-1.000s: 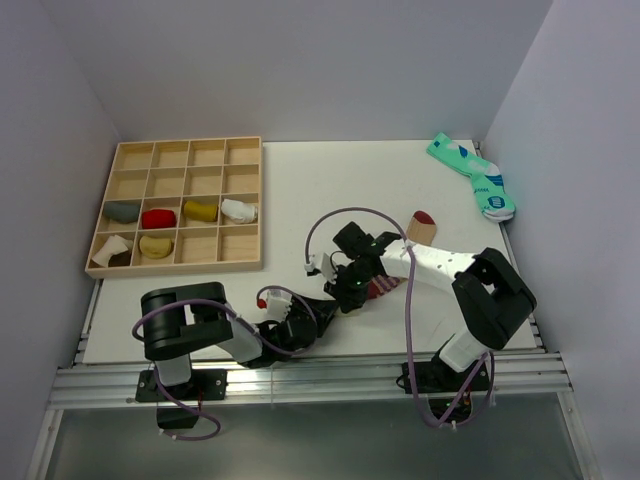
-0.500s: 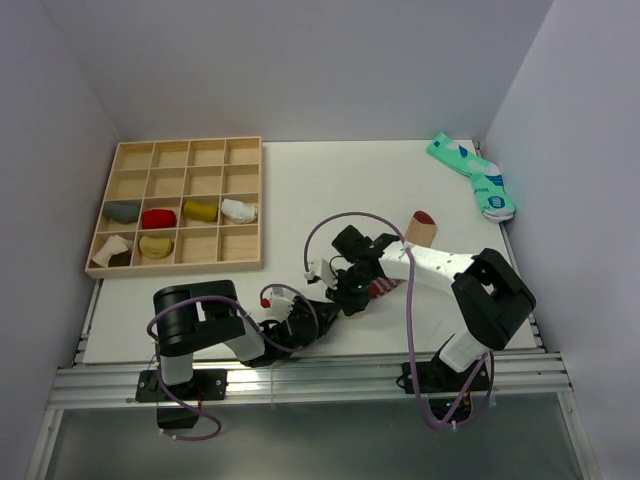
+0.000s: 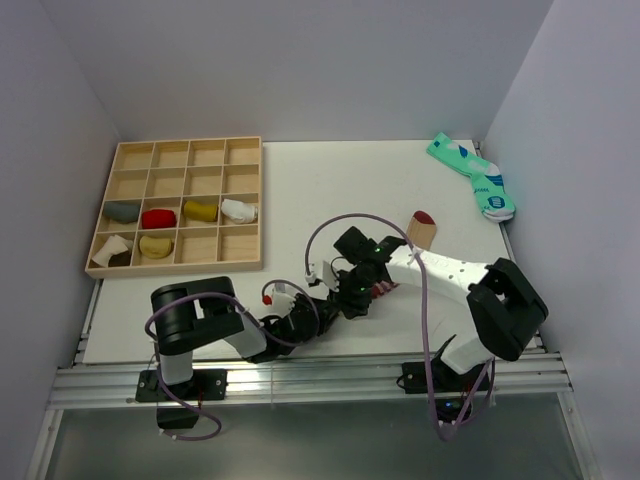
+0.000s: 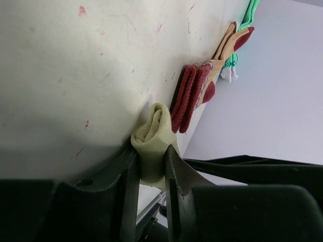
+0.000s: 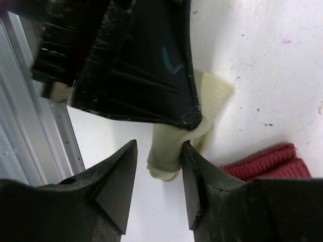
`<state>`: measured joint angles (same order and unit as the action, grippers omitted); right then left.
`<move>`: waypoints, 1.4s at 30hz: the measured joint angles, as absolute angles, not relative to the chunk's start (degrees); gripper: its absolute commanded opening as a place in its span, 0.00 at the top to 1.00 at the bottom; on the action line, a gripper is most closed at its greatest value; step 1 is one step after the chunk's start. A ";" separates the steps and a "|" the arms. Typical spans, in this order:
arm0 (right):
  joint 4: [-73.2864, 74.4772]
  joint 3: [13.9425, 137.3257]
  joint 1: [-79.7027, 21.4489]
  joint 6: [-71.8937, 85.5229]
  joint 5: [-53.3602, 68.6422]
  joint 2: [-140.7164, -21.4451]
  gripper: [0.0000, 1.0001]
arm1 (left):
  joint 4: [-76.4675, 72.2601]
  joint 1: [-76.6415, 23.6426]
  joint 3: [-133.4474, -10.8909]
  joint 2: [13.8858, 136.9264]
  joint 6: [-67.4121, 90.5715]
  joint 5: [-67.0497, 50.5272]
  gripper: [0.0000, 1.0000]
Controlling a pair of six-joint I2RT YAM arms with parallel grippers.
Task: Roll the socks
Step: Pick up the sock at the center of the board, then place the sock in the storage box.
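The pale olive sock (image 4: pixel 153 132) is looking light, limp and a little stretchy. It is a thin ribbed knit that will likely squash under any pinch and spring loose if released. My judgement is that it is best taken across its full thickness near the middle of the bundle, not by a loose edge.

The left claw (image 4: pixel 151 166) is doing roughly that. Its two fingers are pinching narrowly on the lower part of the sock, and the fabric is bulging out beyond them as a folded, partly rolled lump toward twelve o'clock in the left wrist view. The sock is sitting low against the white table (image 4: pixel 75 65).

The right claw (image 5: pixel 160 147) is standing moderately open. Its fingers are straddling the free end of the same sock, which is poking out from under the left claw's black body toward six o'clock in the right wrist view — whether the pads are touching the fabric I cannot tell.

The tan sock (image 4: pixel 191 96) is lying flat just beside the olive one, its maroon ribbed cuff nearest, at about one o'clock from the roll in the left wrist view. Neither claw is touching it.
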<state>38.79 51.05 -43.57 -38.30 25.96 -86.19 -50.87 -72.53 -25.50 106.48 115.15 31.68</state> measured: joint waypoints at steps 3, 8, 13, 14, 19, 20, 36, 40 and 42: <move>38.76 51.05 -43.66 -37.39 25.56 -84.60 0.48 | -48.90 -72.07 -26.52 106.21 115.15 31.57 1.00; 39.09 51.05 -42.52 -35.62 24.91 -81.38 0.48 | -48.03 -71.46 -26.92 105.95 114.96 31.40 1.00; 41.08 51.40 -36.32 -34.98 24.29 -76.64 0.47 | -48.25 -69.73 -25.12 104.07 110.80 30.76 1.00; 41.39 51.53 -34.76 -34.87 23.99 -75.75 0.47 | -48.27 -69.12 -24.80 103.57 109.25 30.46 1.00; 42.46 51.86 -30.70 -34.33 22.26 -71.94 0.47 | -48.34 -66.22 -24.53 101.47 101.58 28.03 1.00; 42.61 51.94 -30.41 -34.28 22.04 -71.42 0.47 | -48.12 -65.67 -24.53 100.79 99.79 27.59 1.00; 43.79 53.39 -24.53 -34.15 22.11 -69.84 0.47 | -30.70 -53.54 -24.75 69.91 80.31 21.28 1.00; 43.90 54.22 -23.70 -34.41 22.13 -70.37 0.47 | -19.62 -42.15 -25.17 56.49 75.11 19.64 1.00; 43.79 54.85 -23.20 -34.59 22.17 -70.98 0.47 | -14.76 -35.09 -26.13 51.66 72.49 18.28 1.00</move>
<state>43.79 54.85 -23.20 -34.59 22.17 -70.98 -14.76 -35.09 -26.13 51.66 72.49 18.28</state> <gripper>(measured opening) 0.530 0.261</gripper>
